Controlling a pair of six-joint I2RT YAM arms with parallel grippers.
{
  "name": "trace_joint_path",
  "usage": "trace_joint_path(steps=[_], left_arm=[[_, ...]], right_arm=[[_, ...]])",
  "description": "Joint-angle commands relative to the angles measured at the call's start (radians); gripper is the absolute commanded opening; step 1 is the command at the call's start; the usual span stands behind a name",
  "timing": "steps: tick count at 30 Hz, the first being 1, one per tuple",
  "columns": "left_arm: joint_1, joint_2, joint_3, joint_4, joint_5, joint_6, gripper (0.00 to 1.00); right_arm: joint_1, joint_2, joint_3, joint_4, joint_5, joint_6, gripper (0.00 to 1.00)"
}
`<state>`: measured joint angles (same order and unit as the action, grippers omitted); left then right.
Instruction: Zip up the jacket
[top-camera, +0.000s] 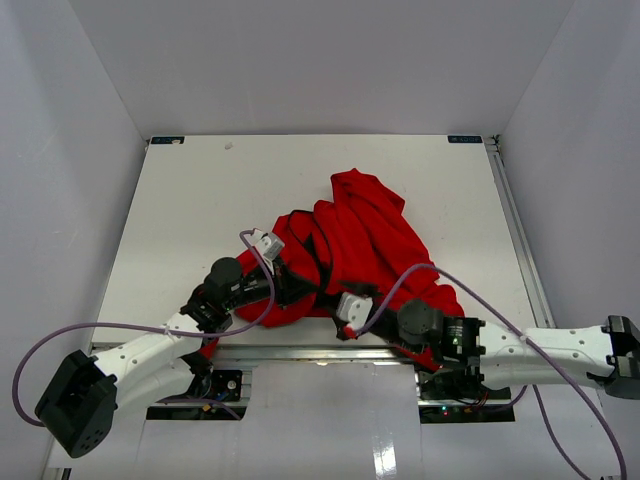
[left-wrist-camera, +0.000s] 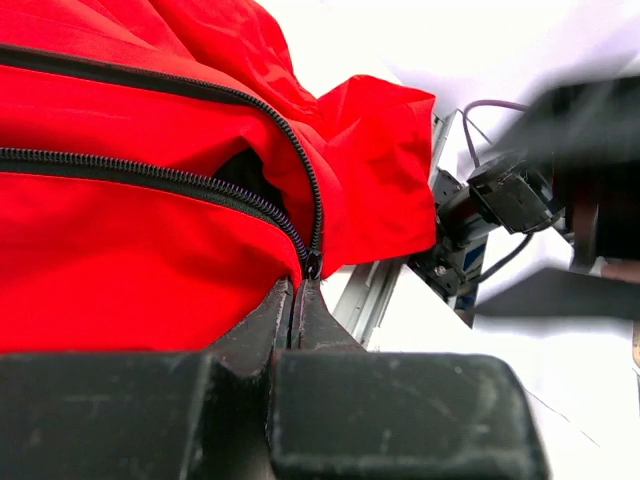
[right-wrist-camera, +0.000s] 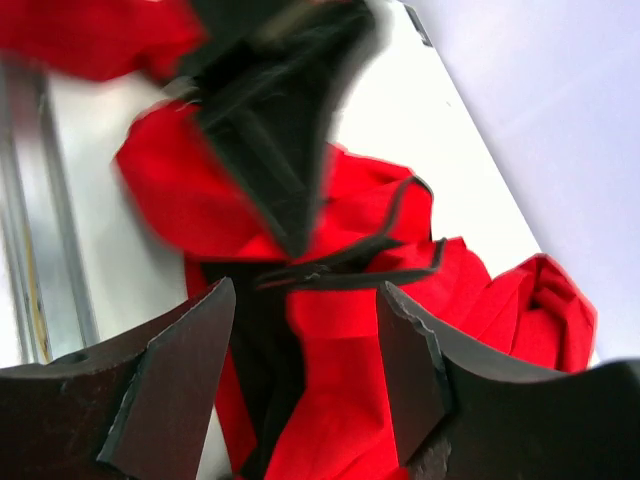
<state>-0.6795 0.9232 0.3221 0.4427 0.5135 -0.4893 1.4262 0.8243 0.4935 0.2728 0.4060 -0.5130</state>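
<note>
The red jacket (top-camera: 365, 235) lies crumpled on the white table, its near part reaching the front edge. In the left wrist view its dark zipper (left-wrist-camera: 150, 175) runs as two open rows that meet at the bottom end (left-wrist-camera: 313, 264). My left gripper (left-wrist-camera: 297, 292) is shut on the jacket's hem right at that zipper end; from above, this left gripper (top-camera: 296, 288) sits at the jacket's near left side. My right gripper (right-wrist-camera: 305, 335) is open over red fabric (right-wrist-camera: 350, 400) with a dark edge (right-wrist-camera: 340, 270) ahead of its fingertips. From above, the right gripper (top-camera: 338, 312) hovers at the jacket's near edge.
An aluminium rail (top-camera: 300, 352) runs along the table's front edge, also seen as the rail (left-wrist-camera: 365, 295) beside the left fingers. The right arm (left-wrist-camera: 510, 195) and purple cables (top-camera: 470, 300) are close by. White walls enclose the table on three sides.
</note>
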Motion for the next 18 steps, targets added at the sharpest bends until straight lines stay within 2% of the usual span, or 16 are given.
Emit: trace_joint_path(steps=[1, 3, 6, 11, 18], left_arm=[[0.009, 0.009, 0.034, 0.028, 0.056, -0.011, 0.0], [0.012, 0.016, 0.029, 0.048, 0.077, -0.02, 0.0], [0.012, 0.014, 0.027, 0.064, 0.096, -0.023, 0.0], [0.014, -0.005, 0.023, 0.061, 0.096, -0.02, 0.0], [0.014, -0.016, 0.01, 0.069, 0.097, -0.024, 0.0]], right_arm=[[0.166, 0.077, 0.017, 0.125, 0.262, -0.234, 0.65], [0.226, 0.158, 0.025, 0.161, 0.393, -0.305, 0.64], [0.255, 0.225, 0.026, 0.202, 0.45, -0.367, 0.63], [0.253, 0.282, -0.013, 0.336, 0.447, -0.482, 0.58], [0.202, 0.323, -0.04, 0.349, 0.359, -0.446, 0.56]])
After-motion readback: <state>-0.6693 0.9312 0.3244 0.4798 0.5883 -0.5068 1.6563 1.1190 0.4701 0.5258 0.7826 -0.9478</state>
